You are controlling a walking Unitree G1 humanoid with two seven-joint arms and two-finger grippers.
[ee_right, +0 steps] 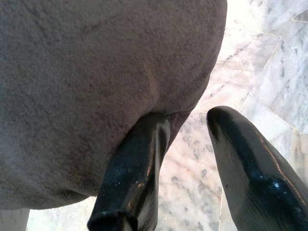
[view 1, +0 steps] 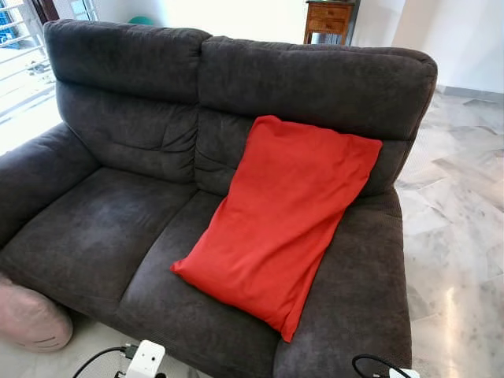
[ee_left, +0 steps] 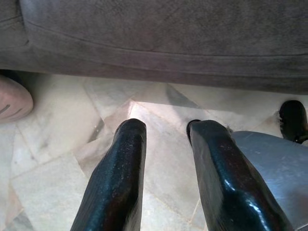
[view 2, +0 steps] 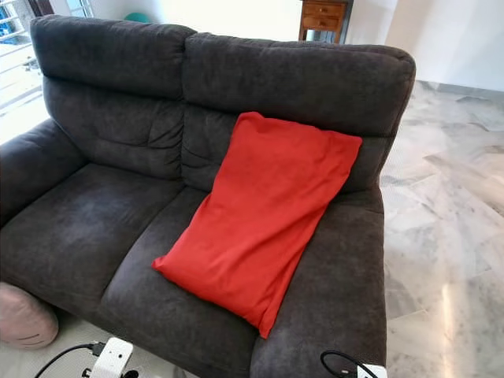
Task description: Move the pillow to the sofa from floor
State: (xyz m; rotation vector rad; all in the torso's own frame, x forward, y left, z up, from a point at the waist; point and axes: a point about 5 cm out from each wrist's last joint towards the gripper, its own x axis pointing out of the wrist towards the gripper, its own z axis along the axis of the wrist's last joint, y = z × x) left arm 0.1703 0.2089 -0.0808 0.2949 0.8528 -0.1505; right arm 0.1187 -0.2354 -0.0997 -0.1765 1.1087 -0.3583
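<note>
We count one red pillow (view 1: 283, 216) on one grey sofa (view 1: 118, 228) with two seats, one pink cushion (view 1: 30, 319) on the floor, one wooden cabinet (view 1: 329, 20), and two grippers, left (ee_left: 166, 130) and right (ee_right: 187, 125).

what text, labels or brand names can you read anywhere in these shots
None: no readable text in any view.
The red pillow and the grey sofa carry no label or print.
The pink object on the floor beside the sofa has dark curved marks, not letters.
The white units at the bottom edge of the eye views show no legible marking.
</note>
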